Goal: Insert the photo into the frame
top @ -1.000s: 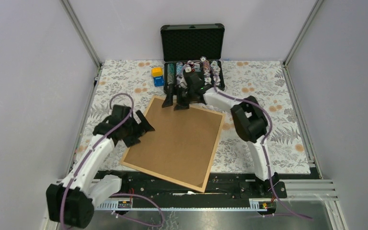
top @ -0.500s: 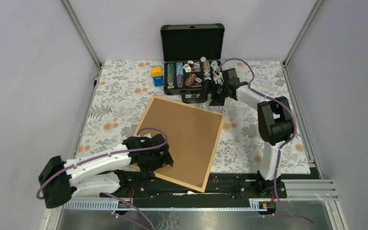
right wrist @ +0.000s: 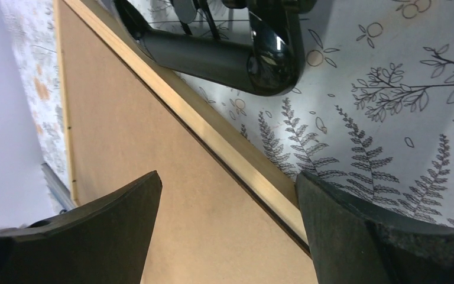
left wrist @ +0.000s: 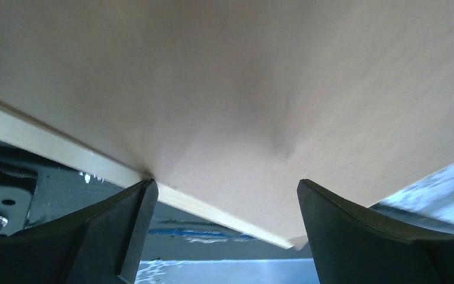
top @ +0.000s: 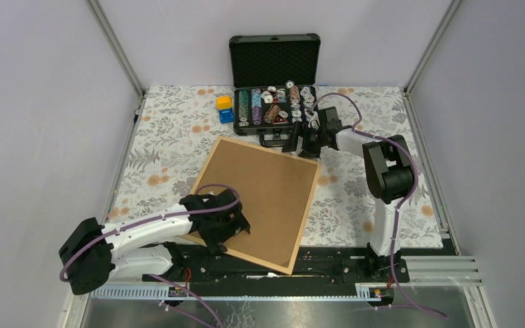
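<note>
A thin, light-wood frame (top: 306,216), filled with smooth brown hardboard (top: 266,191), is laid flat and askew at the desk's (top: 178,130) near edge. The left end effector (left wrist: 224,192) and right end effector (right wrist: 227,183) are spread apart, empty.

Left gripper (top: 234,229) moved from the left side of the frame (top: 309,203) down to its near-left edge. Right gripper (top: 299,145) shifted rightward along the far edge, reaching the far-right corner.
</note>
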